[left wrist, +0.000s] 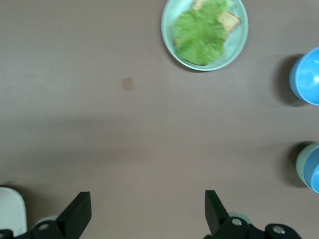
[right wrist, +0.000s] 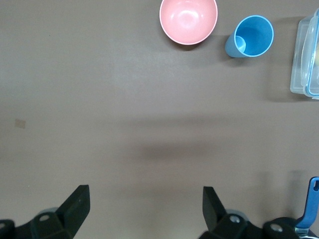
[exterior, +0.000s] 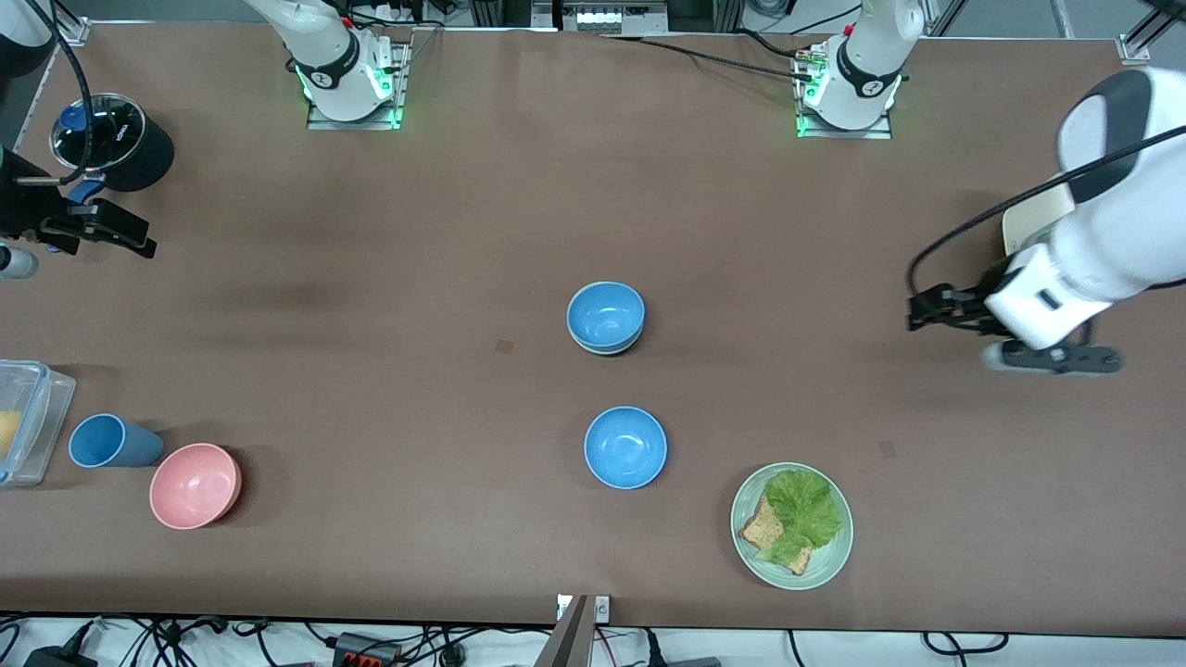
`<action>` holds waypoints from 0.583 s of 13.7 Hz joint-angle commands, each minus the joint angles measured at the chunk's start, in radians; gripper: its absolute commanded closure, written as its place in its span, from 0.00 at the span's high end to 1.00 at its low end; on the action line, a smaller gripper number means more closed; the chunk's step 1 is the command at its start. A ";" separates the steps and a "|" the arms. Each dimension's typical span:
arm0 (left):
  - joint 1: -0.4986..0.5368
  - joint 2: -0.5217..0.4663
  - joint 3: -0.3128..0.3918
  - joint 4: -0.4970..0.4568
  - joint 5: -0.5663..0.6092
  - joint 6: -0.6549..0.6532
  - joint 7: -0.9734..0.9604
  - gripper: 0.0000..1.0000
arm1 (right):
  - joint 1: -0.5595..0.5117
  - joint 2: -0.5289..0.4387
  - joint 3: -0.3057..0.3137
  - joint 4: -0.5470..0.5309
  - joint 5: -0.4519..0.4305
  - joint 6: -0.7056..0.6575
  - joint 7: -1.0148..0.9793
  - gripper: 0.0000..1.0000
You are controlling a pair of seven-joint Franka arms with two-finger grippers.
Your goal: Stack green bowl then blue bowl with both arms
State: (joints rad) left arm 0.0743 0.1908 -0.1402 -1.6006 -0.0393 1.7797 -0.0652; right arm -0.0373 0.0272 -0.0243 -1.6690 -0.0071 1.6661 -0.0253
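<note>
At the table's centre a blue bowl (exterior: pixel 606 315) sits nested in the green bowl (exterior: pixel 604 350), of which only a pale rim shows; the left wrist view catches the green bowl (left wrist: pixel 300 164) with the blue bowl (left wrist: pixel 313 172) inside it. A second blue bowl (exterior: pixel 625 447) (left wrist: pixel 306 75) stands alone, nearer the front camera. My left gripper (exterior: pixel 927 308) (left wrist: pixel 148 199) hangs open over bare table toward the left arm's end, holding nothing. My right gripper (exterior: pixel 130 236) (right wrist: pixel 145 194) is open and empty over bare table at the right arm's end.
A green plate (exterior: pixel 834 556) (left wrist: pixel 239 45) with lettuce and bread lies near the front edge. A pink bowl (exterior: pixel 195 485) (right wrist: pixel 188 21), blue cup (exterior: pixel 107 441) (right wrist: pixel 251 36) and clear box (exterior: pixel 32 417) (right wrist: pixel 305 55) sit at the right arm's end, a black tub (exterior: pixel 116 141) farther back.
</note>
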 commanded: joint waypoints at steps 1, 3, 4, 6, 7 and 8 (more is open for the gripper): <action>-0.028 -0.094 0.048 -0.044 -0.022 -0.049 0.007 1.00 | -0.001 -0.061 0.004 -0.067 -0.005 0.010 0.002 1.00; -0.019 -0.119 0.051 -0.039 -0.019 -0.083 0.012 1.00 | -0.001 -0.093 0.004 -0.112 -0.007 0.035 0.002 1.00; -0.018 -0.123 0.051 -0.029 -0.017 -0.089 0.004 1.00 | -0.001 -0.107 0.004 -0.130 -0.011 0.053 0.001 1.00; -0.021 -0.131 0.048 -0.013 -0.008 -0.127 0.004 1.00 | -0.001 -0.112 0.004 -0.137 -0.013 0.055 -0.001 1.00; -0.021 -0.129 0.048 -0.013 -0.008 -0.135 0.002 1.00 | -0.001 -0.112 0.004 -0.137 -0.013 0.057 -0.001 1.00; -0.015 -0.126 0.050 -0.010 -0.014 -0.147 0.002 1.00 | -0.001 -0.112 0.004 -0.137 -0.014 0.055 -0.002 1.00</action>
State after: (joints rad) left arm 0.0666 0.0724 -0.1041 -1.6083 -0.0405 1.6584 -0.0657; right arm -0.0372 -0.0558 -0.0243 -1.7716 -0.0072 1.7027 -0.0253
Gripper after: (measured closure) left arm 0.000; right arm 0.000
